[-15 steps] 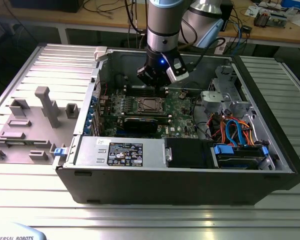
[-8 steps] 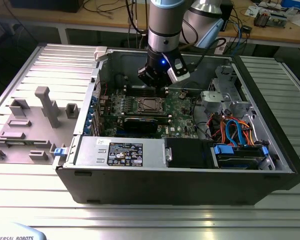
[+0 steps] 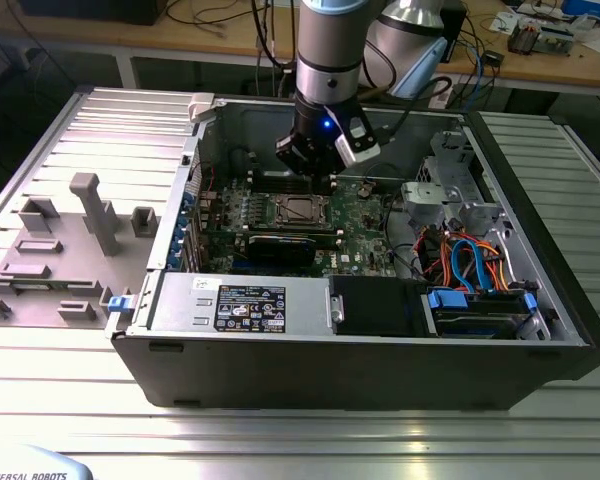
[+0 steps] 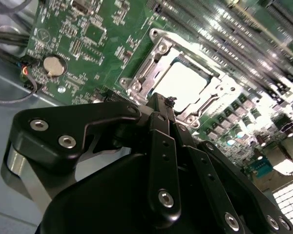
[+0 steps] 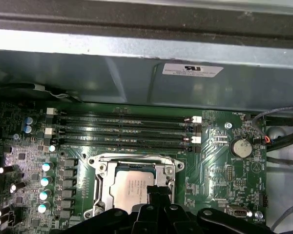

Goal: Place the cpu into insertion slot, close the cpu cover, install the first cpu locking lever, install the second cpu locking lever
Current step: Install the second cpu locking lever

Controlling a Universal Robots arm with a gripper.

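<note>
One computer case lies open on the metal table, motherboard showing. The cpu sits in the insertion slot, the cpu cover closed over it as a silvery frame. The gripper hovers just above the socket, toward its twelve o'clock edge in the exterior view, fingers pressed together and holding nothing. Four long memory slots lie beside the socket.

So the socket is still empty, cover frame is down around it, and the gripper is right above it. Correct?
Not quite: the socket is not empty. The first wrist view shows the chip already seated in it, its pale metal top showing through the cover frame window. The rest stands: the frame lies down around it, and the gripper is right above.
</note>
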